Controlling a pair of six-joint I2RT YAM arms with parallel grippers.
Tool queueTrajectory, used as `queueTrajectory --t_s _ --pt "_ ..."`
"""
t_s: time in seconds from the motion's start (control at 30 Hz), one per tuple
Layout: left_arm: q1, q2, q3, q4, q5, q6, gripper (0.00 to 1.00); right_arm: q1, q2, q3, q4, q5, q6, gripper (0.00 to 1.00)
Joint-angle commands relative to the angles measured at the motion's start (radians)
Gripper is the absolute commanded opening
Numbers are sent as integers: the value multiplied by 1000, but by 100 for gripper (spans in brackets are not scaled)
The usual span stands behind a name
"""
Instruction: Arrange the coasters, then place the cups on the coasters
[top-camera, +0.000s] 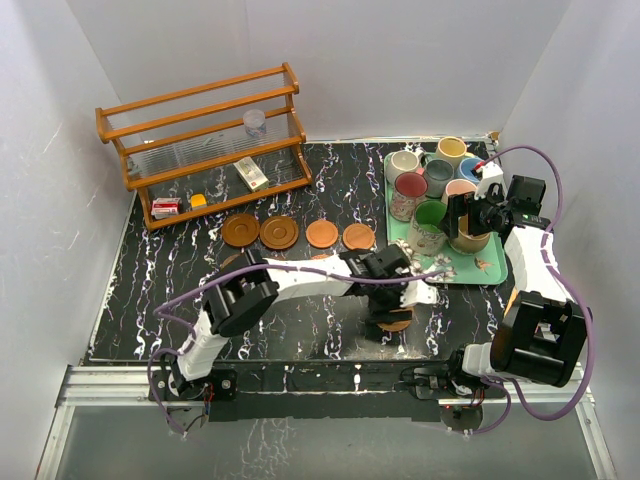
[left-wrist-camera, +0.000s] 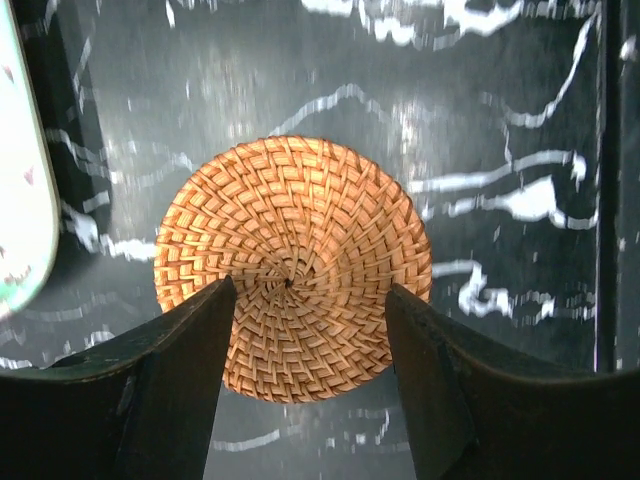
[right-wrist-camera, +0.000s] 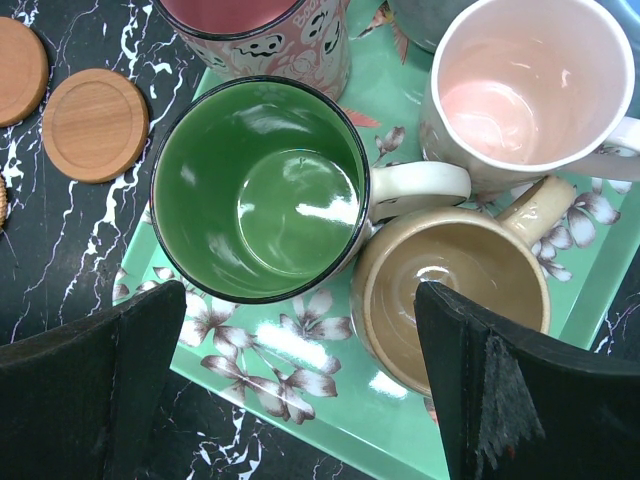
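Left wrist view looks straight down on a woven wicker coaster (left-wrist-camera: 292, 250) seen against the black marbled table (left-wrist-camera: 500, 100), just beside a corner of the green tray (left-wrist-camera: 20, 200), which is cut off at the picture's edge. The left gripper (left-wrist-camera: 310, 292) straddles the disc's middle with its jaws partly spread. Its dark fingers (left-wrist-camera: 180, 390) cover the coaster's lower flanks, and I cannot tell whether they touch the weave or hang just above it. Seen from the top external camera, this coaster is near the table's front edge and is mostly hidden under that gripper.

Behind it, four wooden coasters (top-camera: 279, 232) lie in a row. The left arm (top-camera: 300, 280) stretches across in front of them, and slivers of brown show at its edge (too little to name).

The mugs all stand crowded on the tray. The right gripper (right-wrist-camera: 300, 295) hangs over the green mug (right-wrist-camera: 255, 190) and the tan mug (right-wrist-camera: 455, 290), jaws spread wide and holding nothing. The two mugs touch at the green one's handle. The pink mug (right-wrist-camera: 520, 90) is cut off by the frame, as is the maroon mug (right-wrist-camera: 255, 30).

At the far left stands a wooden rack (top-camera: 200, 90) with a clear cup (top-camera: 255, 122) on it.
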Motion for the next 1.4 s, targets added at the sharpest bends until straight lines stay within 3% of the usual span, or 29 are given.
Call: queueTrajectory --t_s 0.0,0.37,0.87,1.37 --pt "61 -100 -115 -122 -29 47 59 -7 -16 22 21 -6 4 98" --pt "232 -182 -196 -79 -12 46 59 -7 -1 21 23 -1 4 98" --pt "241 -25 -24 -81 62 6 59 -7 7 19 24 8 1 98" --pt "247 -74 -68 -59 -4 10 59 -7 10 20 22 7 1 98"
